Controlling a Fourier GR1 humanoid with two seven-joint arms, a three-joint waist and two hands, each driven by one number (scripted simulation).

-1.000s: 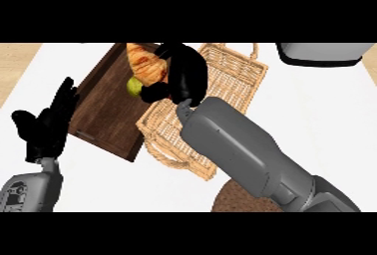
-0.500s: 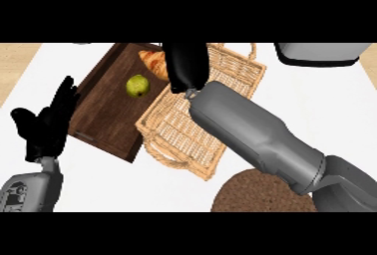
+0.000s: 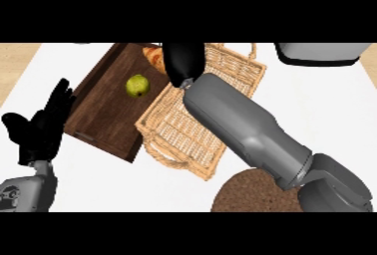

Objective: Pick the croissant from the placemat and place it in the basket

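Note:
The golden croissant [image 3: 152,57] is held in my right hand over the far end of the dark wooden placemat [image 3: 99,112]; only its left part shows. My right hand [image 3: 184,61] sits right against the croissant's right side and covers part of it, and the top of the hand runs out of the picture. My right forearm [image 3: 243,129] stretches across the woven wicker basket [image 3: 184,132], which lies just right of the placemat. My left hand [image 3: 43,127] rests open and upright at the left edge, off the placemat.
A green pear [image 3: 137,85] sits on the placemat a little nearer than the croissant. A round brown mat [image 3: 247,196] lies at the near right. A grey-white appliance [image 3: 324,52] stands at the far right corner.
My right hand has moved away from me, from beside the pear with the croissant, so the pear now shows fully. The left hand has moved slightly left.

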